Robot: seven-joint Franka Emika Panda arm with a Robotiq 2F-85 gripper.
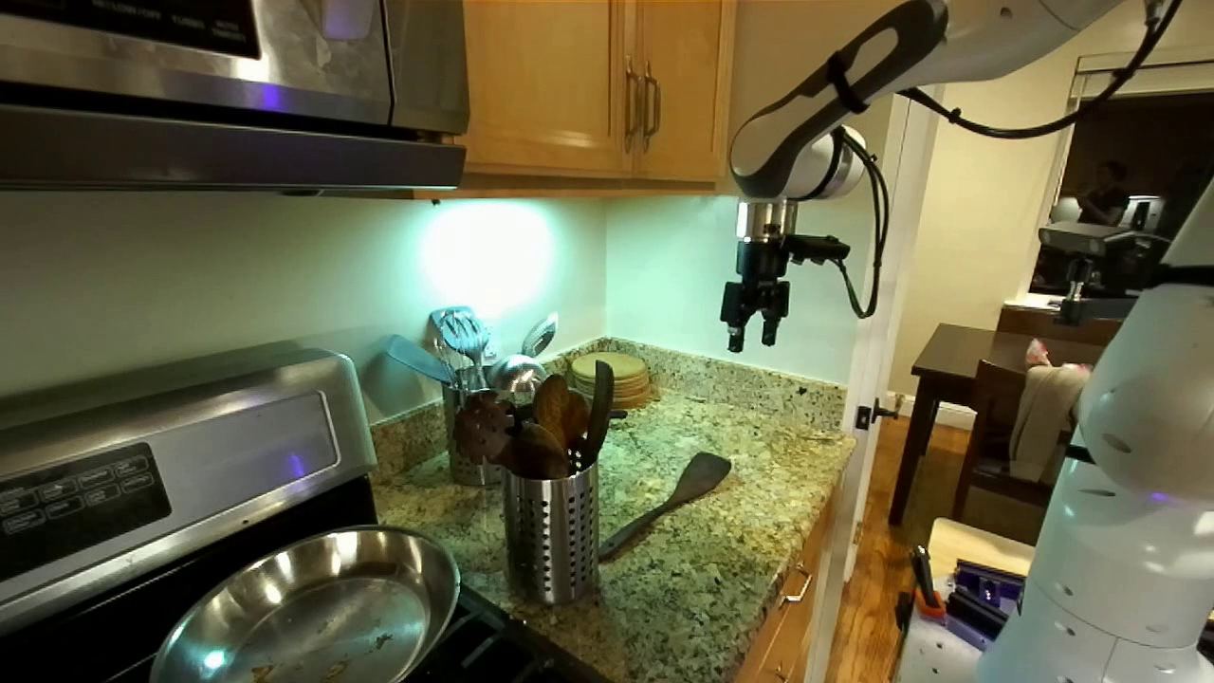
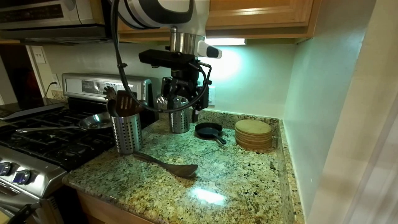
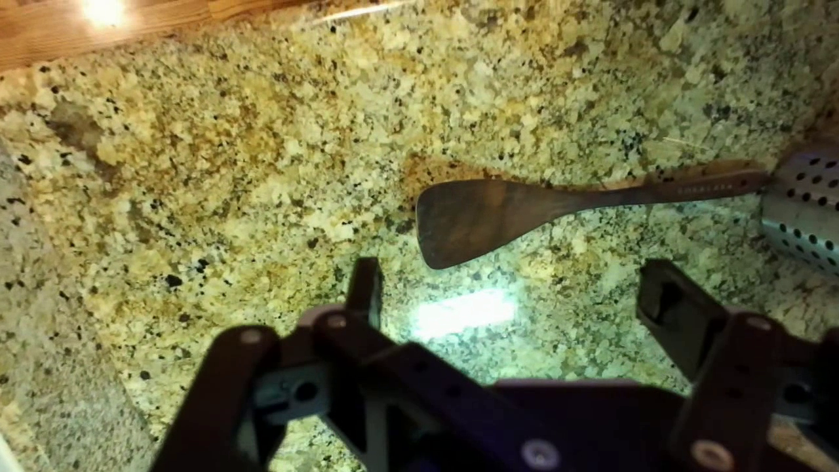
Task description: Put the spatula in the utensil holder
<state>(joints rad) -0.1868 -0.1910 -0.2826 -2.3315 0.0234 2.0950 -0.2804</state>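
Observation:
The dark brown spatula lies flat on the granite counter, in both exterior views (image 1: 702,476) (image 2: 183,170) and in the wrist view (image 3: 468,219). Its handle end lies close by the foot of the utensil holder; I cannot tell whether they touch. The utensil holder, a perforated silver metal cylinder (image 1: 552,541) (image 2: 127,133), stands upright with several brown utensils in it. Its edge shows at the right of the wrist view (image 3: 803,206). My gripper (image 1: 753,340) (image 2: 182,112) hangs high above the counter, pointing down. In the wrist view its fingers (image 3: 510,265) are wide apart with nothing between them.
A second metal container (image 2: 179,121) with shiny utensils stands behind, near the wall. A small black skillet (image 2: 207,129) and a stack of round boards (image 2: 253,135) are at the back. A steel pan (image 1: 332,607) sits on the stove. Wooden cabinets (image 1: 560,85) hang above.

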